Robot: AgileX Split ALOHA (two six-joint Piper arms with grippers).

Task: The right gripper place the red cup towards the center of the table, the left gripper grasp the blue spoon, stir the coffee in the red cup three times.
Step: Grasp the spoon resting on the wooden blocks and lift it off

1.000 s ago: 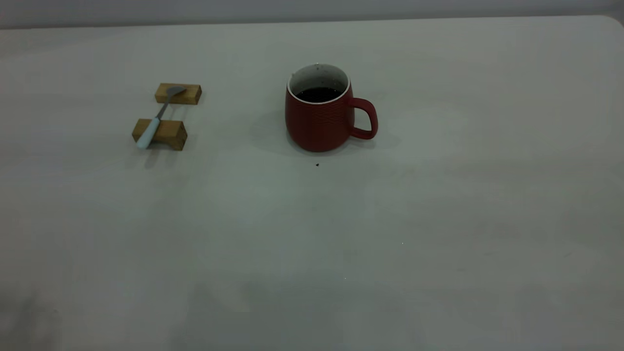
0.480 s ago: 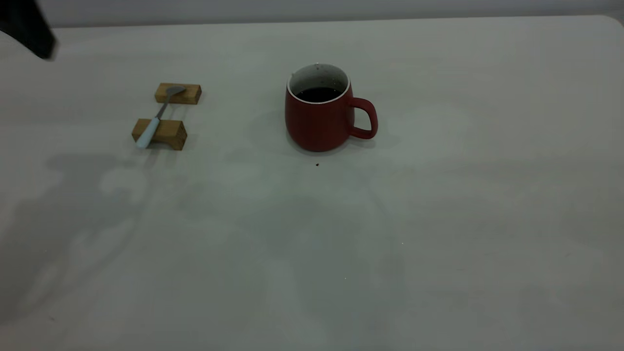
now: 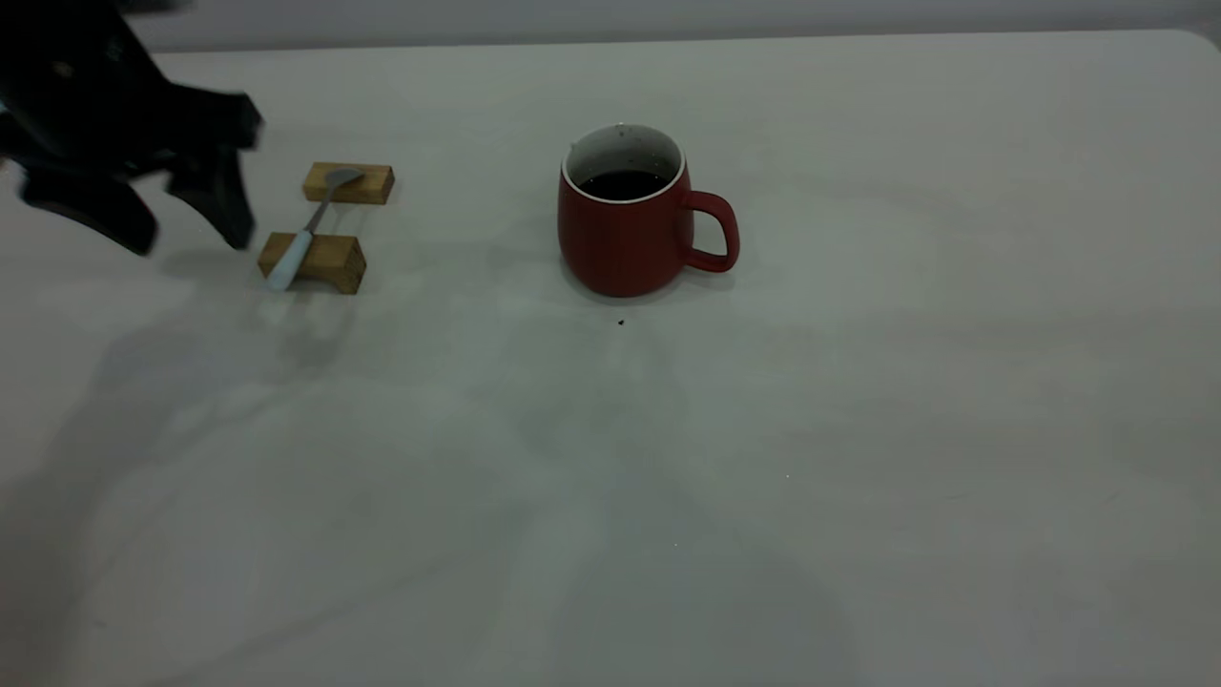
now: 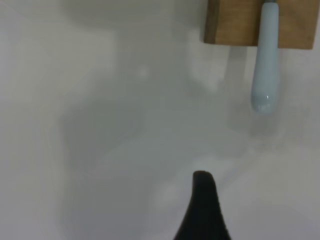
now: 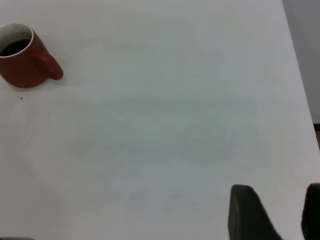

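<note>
2 grippers and a few small things share the wide off-white table (image 3: 858,429), which fills nearly the whole exterior view and shows its rounded corner at the far right.

Next in size is the left gripper (image 3: 186,229), a black arm end at the far left of the exterior view. Its 2 tapered fingers (image 3: 224,205) point down and stand clearly apart, holding nothing. It hangs just beside the handle end of the spoon, not touching it. In the left wrist view only 1 black fingertip (image 4: 204,200) shows, over bare table and short of the spoon's handle.

The red cup (image 3: 625,229) stands upright near the middle of the table, its loop handle turned toward the right side of the exterior view. Its white inside holds the coffee (image 3: 625,184), dark and lying well below the rim. A tiny dark speck (image 3: 621,322) sits on the table just in front of the cup.

The right gripper (image 5: 280,212) shows only in its own wrist view, far from the cup, its 2 dark fingers apart with nothing between them.

2 tan wooden blocks (image 3: 315,260) lie well to the left of the cup, 1 behind the other.

The blue spoon (image 3: 303,237) bridges them, pale blue handle on the nearer block and overhanging it, grey bowl on the farther block.
</note>
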